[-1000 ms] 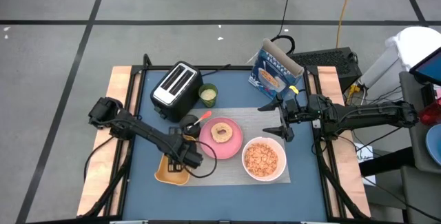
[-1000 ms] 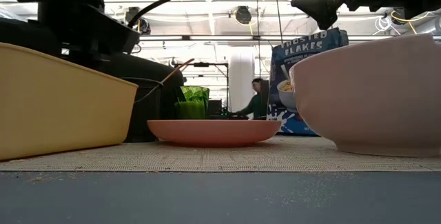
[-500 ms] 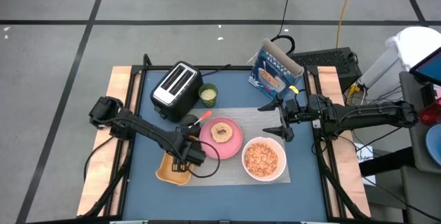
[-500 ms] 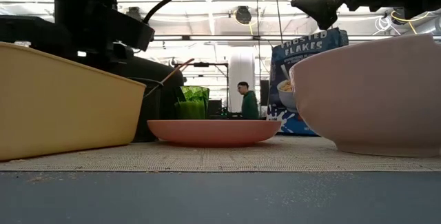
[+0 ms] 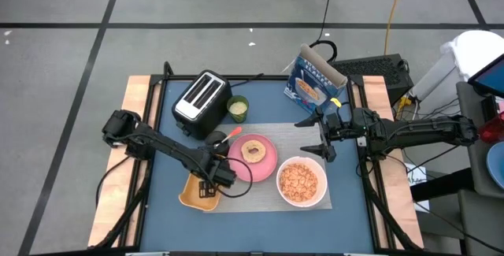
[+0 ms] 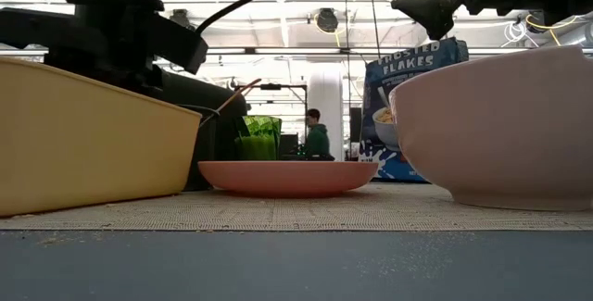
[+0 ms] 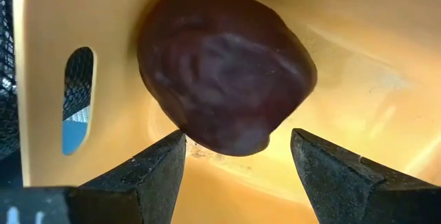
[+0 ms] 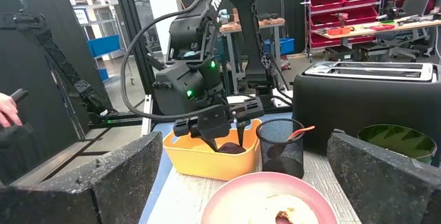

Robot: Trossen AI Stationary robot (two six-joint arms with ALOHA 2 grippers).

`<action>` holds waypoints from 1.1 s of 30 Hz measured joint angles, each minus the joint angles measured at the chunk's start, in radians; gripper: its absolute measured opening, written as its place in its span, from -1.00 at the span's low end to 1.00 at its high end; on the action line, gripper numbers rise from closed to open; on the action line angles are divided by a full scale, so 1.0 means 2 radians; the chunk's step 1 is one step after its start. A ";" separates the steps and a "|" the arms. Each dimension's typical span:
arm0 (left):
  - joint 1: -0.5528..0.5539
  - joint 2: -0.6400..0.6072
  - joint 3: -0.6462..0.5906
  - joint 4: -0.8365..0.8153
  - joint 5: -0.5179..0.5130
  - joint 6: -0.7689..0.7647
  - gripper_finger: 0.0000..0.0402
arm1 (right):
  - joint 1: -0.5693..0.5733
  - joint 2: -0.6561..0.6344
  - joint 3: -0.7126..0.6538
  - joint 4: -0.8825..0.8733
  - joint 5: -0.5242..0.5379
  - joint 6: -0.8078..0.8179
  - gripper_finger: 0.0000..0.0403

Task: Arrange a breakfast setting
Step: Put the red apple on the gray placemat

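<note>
Since the earlier frames, shifted a little forward and lower over the tray: left gripper (image 5: 208, 192), now reaching down inside the yellow rectangular plastic tray (image 5: 189, 195) at the near-left corner of the grey rectangular woven mat (image 5: 260, 201). Fingers (image 7: 148, 176) spread apart on either side of the small dark-red wrinkled fruit (image 7: 224, 69), not pressing it; fruit lying on the tray's floor beside an oval handle slot. Seen from the right wrist, the same gripper tips dipping into the tray just above the fruit (image 8: 231, 147). Just beyond the tray, a black mesh cup (image 8: 282, 148) with an orange-handled spoon (image 5: 228, 135) leaning in it, next to the black-and-silver two-slot toaster (image 5: 201, 98) at the far-left of the blue table top (image 5: 268, 98). Beside the toaster, a green glass (image 5: 238, 108). On the mat's middle, a round pink plate (image 5: 268, 165) carrying a toasted bagel (image 5: 253, 150); touching or nearly touching its right side, a round white bowl (image 5: 300, 182) filled with tan cereal (image 5: 299, 179). At the far-right of the table, a blue cereal box (image 5: 313, 79) standing tilted. Right gripper (image 5: 313, 135) hovering well above the mat's far-right corner, jaws spread wide, nothing between them. In the low view, a person (image 6: 317, 140) far off in the room behind the plate.
</note>
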 joint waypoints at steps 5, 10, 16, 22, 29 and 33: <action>0.000 0.000 0.000 0.000 0.001 -0.001 0.34 | 0.000 0.000 0.000 0.000 0.000 0.000 0.98; 0.000 0.000 0.000 0.000 0.001 -0.001 0.34 | 0.000 0.000 0.000 -0.002 0.000 0.000 0.98; 0.001 0.000 0.000 0.000 0.005 -0.017 0.34 | 0.000 0.000 0.000 -0.019 0.000 0.000 0.98; 0.002 0.000 0.000 0.000 0.029 -0.046 0.34 | 0.000 0.000 0.000 -0.020 0.000 0.000 0.98; 0.002 0.000 0.000 0.000 0.039 -0.071 0.58 | 0.000 0.000 0.000 -0.019 0.000 0.000 0.98; 0.002 0.000 0.000 0.000 0.039 -0.096 0.84 | 0.000 0.000 0.000 -0.019 0.000 0.000 0.98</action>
